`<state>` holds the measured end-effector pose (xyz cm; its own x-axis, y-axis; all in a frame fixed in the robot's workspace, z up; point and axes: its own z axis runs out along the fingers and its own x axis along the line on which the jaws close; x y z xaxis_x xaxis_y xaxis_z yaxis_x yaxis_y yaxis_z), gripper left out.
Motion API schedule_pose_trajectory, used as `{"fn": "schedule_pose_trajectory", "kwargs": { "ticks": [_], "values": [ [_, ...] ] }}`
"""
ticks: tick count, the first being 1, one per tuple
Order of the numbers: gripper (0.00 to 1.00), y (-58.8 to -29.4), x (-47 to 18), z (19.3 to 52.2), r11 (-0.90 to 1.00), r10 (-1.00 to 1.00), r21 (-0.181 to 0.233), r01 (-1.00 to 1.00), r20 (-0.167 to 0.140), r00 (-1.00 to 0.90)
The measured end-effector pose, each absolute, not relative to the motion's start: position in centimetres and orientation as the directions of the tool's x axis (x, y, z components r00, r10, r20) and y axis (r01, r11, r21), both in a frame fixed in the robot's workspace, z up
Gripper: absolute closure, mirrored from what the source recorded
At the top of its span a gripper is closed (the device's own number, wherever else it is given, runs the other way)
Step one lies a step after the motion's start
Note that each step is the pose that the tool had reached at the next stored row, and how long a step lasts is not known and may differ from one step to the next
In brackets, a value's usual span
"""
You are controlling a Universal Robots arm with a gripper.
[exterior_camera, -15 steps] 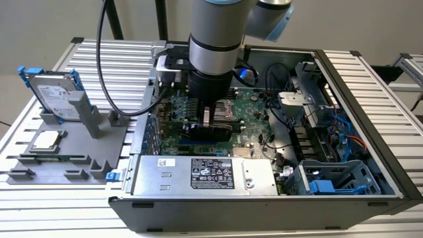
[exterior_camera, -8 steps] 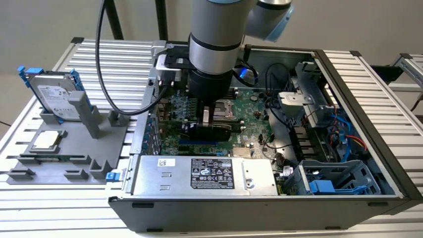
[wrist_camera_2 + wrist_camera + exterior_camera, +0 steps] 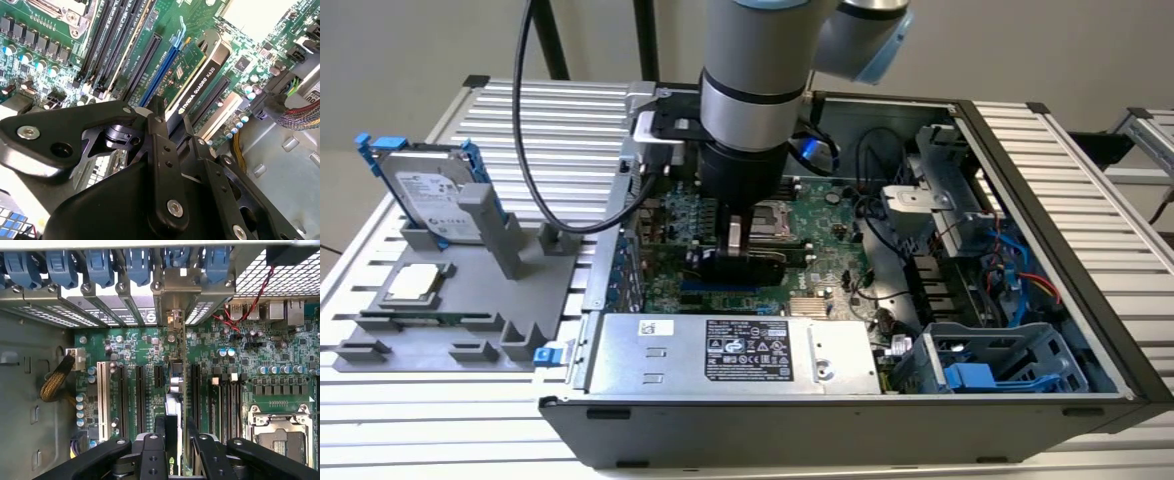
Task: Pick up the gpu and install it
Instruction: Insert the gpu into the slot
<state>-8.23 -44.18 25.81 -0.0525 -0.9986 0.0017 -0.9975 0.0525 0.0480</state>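
The gpu (image 3: 192, 75) is a green card with a black cooler, standing on edge over the long slots of the motherboard (image 3: 130, 342) inside the open computer case (image 3: 1062, 210). In the first wrist view the gpu (image 3: 176, 385) appears edge-on, its silver bracket end (image 3: 173, 320) up against the rear slot openings. My gripper (image 3: 172, 117) is shut on the card's upper edge, one black finger (image 3: 152, 455) on each face. In the exterior view the gripper (image 3: 744, 262) hangs straight down into the middle of the case. I cannot tell whether the card is seated in a slot.
A grey fixture (image 3: 520, 300) at the exterior view's left holds a silver hard drive with blue rails (image 3: 434, 188) and a small processor chip (image 3: 412, 284). Inside the case are the power supply (image 3: 734, 355), a drive cage (image 3: 1001, 365), the processor socket (image 3: 280, 437) and cables (image 3: 300, 112).
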Motion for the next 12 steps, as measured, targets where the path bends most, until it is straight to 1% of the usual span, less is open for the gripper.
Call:
{"fn": "schedule_pose_trajectory", "kwargs": {
  "ticks": [12],
  "values": [
    [1.00, -44.04, -8.27, 25.72, 0.053, -0.999, 0.048, -0.997, 0.002, -0.053]
  ]
}}
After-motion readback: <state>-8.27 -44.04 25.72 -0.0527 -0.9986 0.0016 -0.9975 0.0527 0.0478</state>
